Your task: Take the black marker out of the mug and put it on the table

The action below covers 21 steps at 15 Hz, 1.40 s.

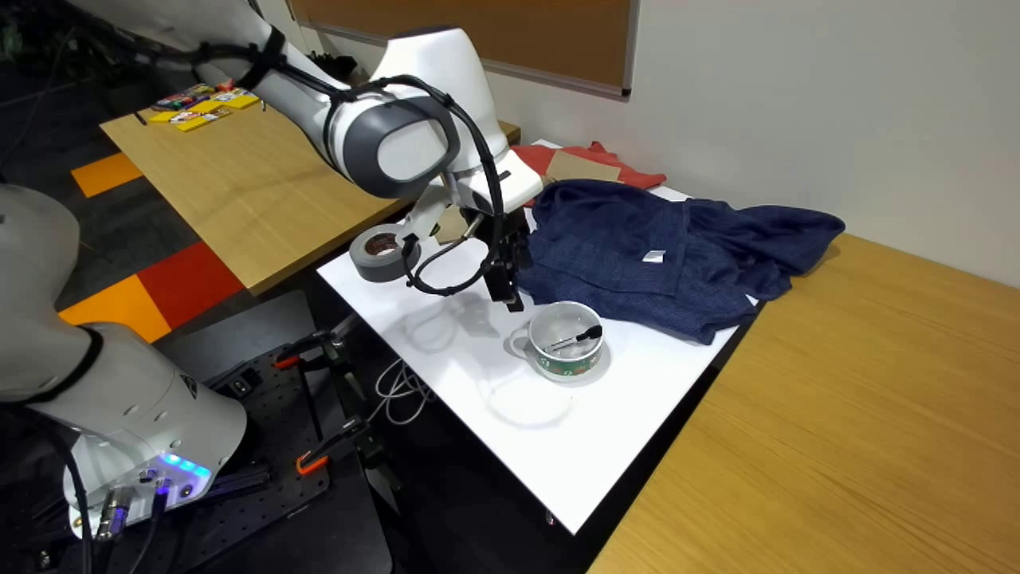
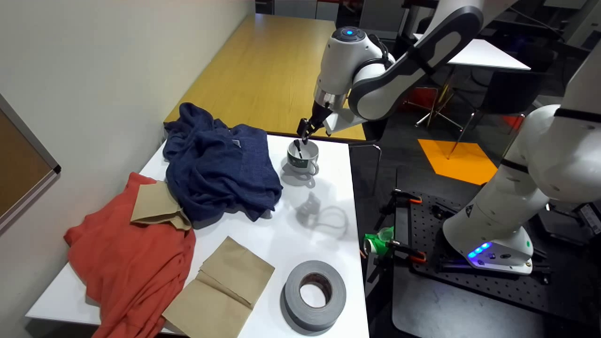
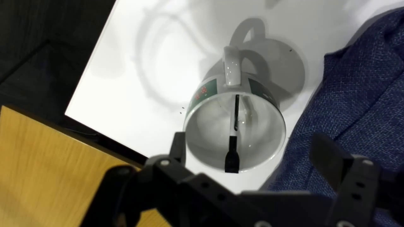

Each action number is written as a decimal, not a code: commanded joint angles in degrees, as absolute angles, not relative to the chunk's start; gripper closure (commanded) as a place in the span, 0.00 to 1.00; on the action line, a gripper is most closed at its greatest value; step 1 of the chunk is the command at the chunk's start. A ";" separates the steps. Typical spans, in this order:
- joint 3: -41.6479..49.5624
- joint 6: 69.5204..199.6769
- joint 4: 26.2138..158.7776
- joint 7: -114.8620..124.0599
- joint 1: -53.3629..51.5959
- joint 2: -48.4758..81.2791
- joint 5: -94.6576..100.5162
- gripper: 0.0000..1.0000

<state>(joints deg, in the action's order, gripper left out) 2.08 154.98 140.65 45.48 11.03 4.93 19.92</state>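
Marker [image 3: 233, 140] in mug [image 3: 208, 129], mid-frame in wrist view; gripper [image 3: 251, 151] spread, lower frame;
I'd call this the approach; next, lower and pinch the marker's black end.

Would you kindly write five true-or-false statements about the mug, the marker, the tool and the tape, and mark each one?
1. The black marker is inside the mug. True.
2. The mug lies on its side. False: it stands upright on the white table.
3. The tool is open. True.
4. A roll of tape lies flat on the white table. True.
5. The tool is gripping the roll of tape. False: it holds nothing.
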 commanded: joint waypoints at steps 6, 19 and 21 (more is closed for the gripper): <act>9.99 156.80 133.99 48.04 3.52 14.07 19.59 0.43; 14.22 157.91 125.77 45.49 0.62 25.06 12.21 0.46; 14.60 158.06 124.83 45.21 0.42 26.30 11.37 0.44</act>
